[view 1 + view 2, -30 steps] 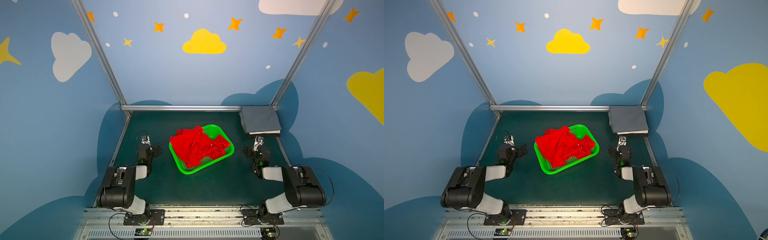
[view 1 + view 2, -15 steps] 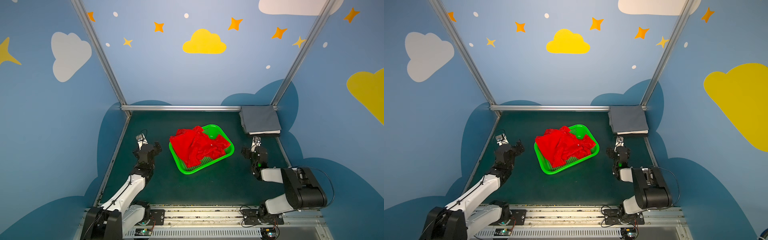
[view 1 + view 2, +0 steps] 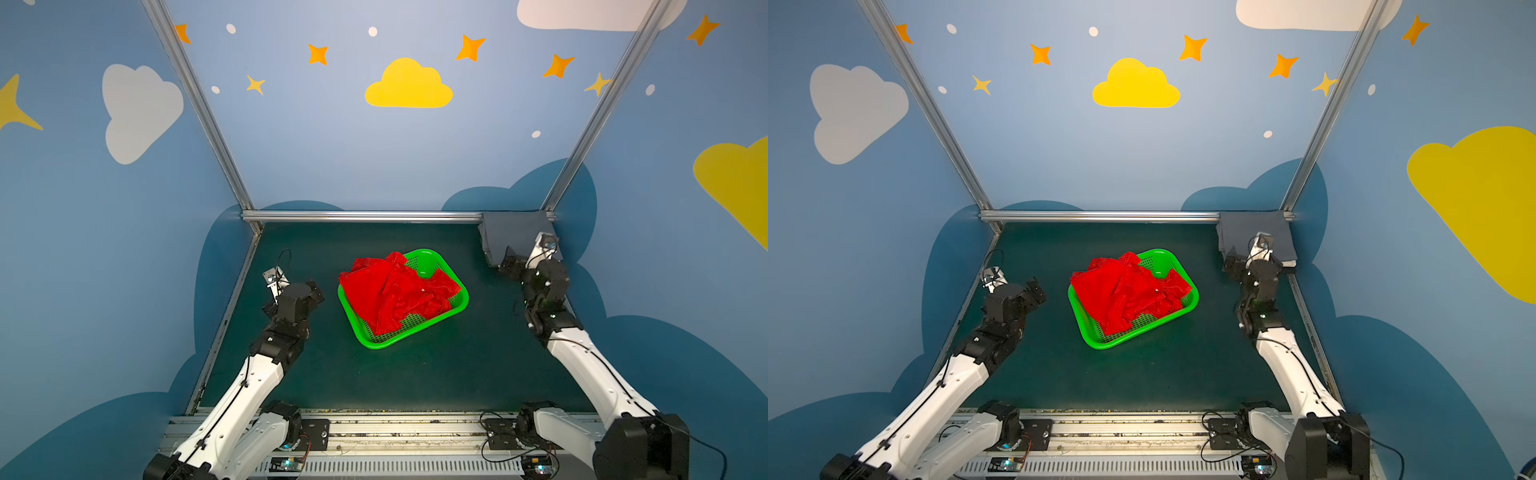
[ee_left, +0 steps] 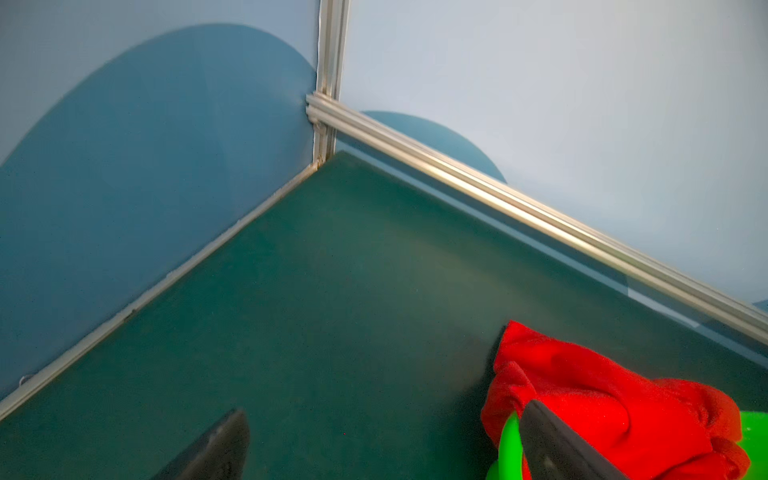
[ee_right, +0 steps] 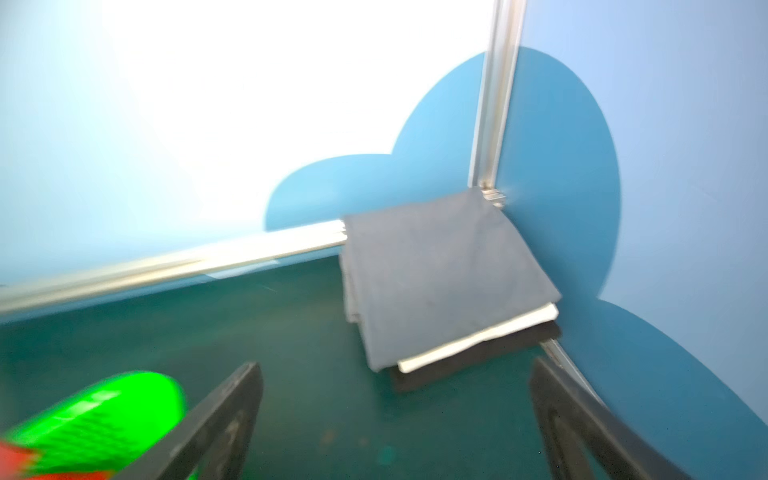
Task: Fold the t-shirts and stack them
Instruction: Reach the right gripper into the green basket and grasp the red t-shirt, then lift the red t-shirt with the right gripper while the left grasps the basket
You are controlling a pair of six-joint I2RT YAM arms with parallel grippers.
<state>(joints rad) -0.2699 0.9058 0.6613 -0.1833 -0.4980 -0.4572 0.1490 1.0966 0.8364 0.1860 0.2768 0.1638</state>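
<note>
At the middle of the dark green table [image 3: 374, 395] the red t-shirt [image 3: 395, 291] lies crumpled in the green perforated basket [image 3: 415, 331], and part of it hangs over the basket's left rim. Grey shirt [image 5: 440, 274], white shirt [image 5: 478, 340] and black shirt [image 5: 478, 363] lie folded in one pile in the far right corner, grey on top.

I judge the step in hand to be the reach for the red shirt. To do it well, the fingers should take only cloth, best where it hangs over the rim, and not catch the plastic. The lift must be high enough that the whole shirt leaves the basket and does not drag it.

The left arm is stretched forward and low. The left gripper [image 3: 1037, 291] is just beside the basket's left side, jaws wide apart and empty. The right arm reaches toward the far corner. The right gripper [image 5: 395, 415] is near the pile's front edge, not touching it, also spread wide and empty.
</note>
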